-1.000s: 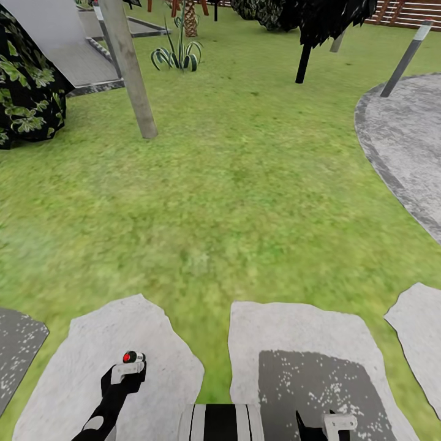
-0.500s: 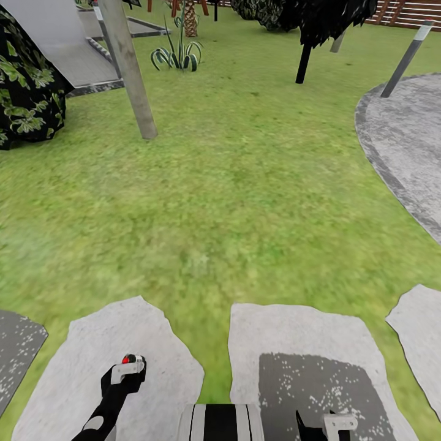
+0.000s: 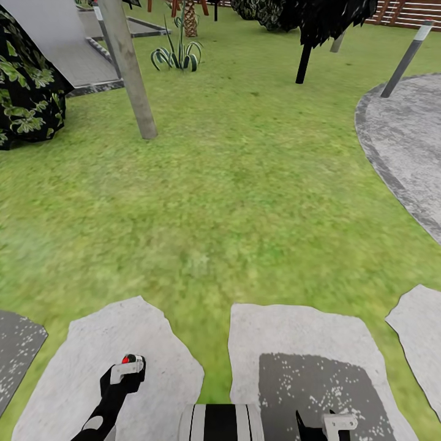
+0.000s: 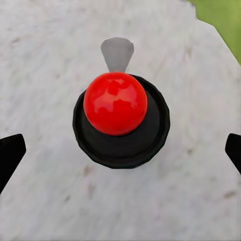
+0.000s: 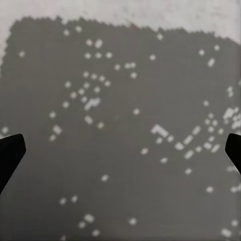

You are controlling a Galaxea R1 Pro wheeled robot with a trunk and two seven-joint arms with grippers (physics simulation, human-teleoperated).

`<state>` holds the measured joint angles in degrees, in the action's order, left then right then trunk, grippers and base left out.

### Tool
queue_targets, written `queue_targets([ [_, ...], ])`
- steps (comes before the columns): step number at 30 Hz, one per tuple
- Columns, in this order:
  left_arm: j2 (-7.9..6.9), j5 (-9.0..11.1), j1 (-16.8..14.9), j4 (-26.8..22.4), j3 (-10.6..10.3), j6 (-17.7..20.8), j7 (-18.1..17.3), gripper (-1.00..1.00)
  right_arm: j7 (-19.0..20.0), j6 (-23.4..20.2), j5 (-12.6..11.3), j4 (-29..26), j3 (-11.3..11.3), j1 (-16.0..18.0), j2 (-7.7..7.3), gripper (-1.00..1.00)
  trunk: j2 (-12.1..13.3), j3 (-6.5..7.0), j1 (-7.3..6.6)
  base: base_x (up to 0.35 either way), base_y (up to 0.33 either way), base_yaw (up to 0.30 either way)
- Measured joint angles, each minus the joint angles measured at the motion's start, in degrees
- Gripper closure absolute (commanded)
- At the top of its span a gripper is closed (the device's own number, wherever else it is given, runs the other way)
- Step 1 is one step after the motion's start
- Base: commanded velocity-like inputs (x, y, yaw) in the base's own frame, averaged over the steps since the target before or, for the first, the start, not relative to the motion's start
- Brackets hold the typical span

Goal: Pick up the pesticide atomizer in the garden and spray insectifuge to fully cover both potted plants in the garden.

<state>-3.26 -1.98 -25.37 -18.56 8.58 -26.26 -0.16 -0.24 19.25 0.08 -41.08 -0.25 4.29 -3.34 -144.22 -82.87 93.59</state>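
Head view: robot parked on grey stone slabs (image 3: 122, 334) at the edge of the lawn (image 3: 233, 184), camera pitched down over both arms. Looks like a work pose, not a transit/search pose.
Atomizer: under the left gripper, not yet held by my read.
Potted plants: low striped, pointed-leaf clump (image 3: 177, 56) far across the grass near a grey post (image 3: 128, 67); could be one of the targets, too small to confirm. Well apart from the robot.
Left gripper (image 3: 127, 367): held low over the left slab, pointing down. Left wrist view shows dark fingers (image 4: 11, 156) at both frame edges, spread wide, the red-topped atomizer between them.
Red knob (image 4: 115, 103): red ball on a black round base, centred under the left wrist camera over pale stone. Part of the atomizer.
Right gripper (image 3: 334, 424): at the frame bottom over the shadowed slab (image 3: 306, 380). Right wrist view has fingers (image 5: 10, 155) apart too, empty, over dark speckled stone.
Why low: the left arm is down to reach the atomizer.
Next: grasp the atomizer under the left gripper.
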Motion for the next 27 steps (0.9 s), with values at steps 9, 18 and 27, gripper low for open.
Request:
queue_targets([
  [9,-0.01,0.03,0.00,-0.04,0.01,-0.03,0.00,-1.00,0.00,0.00,0.00,0.00,0.00,0.00,0.00,-1.00,0.00,0.03,0.00,0.000,0.000,0.000],
  [18,-0.01,0.06,0.00,-0.04,0.02,-0.01,0.00,-1.00,0.00,0.00,0.00,0.00,0.00,-0.01,0.00,-1.00,0.00,0.45,0.00,0.000,0.000,0.000],
  [27,-0.01,0.08,0.00,-0.04,0.09,0.00,0.00,-1.00,0.00,0.00,0.00,0.00,0.00,-0.01,0.00,-1.00,0.00,0.48,-0.01,0.013,0.000,0.000],
])
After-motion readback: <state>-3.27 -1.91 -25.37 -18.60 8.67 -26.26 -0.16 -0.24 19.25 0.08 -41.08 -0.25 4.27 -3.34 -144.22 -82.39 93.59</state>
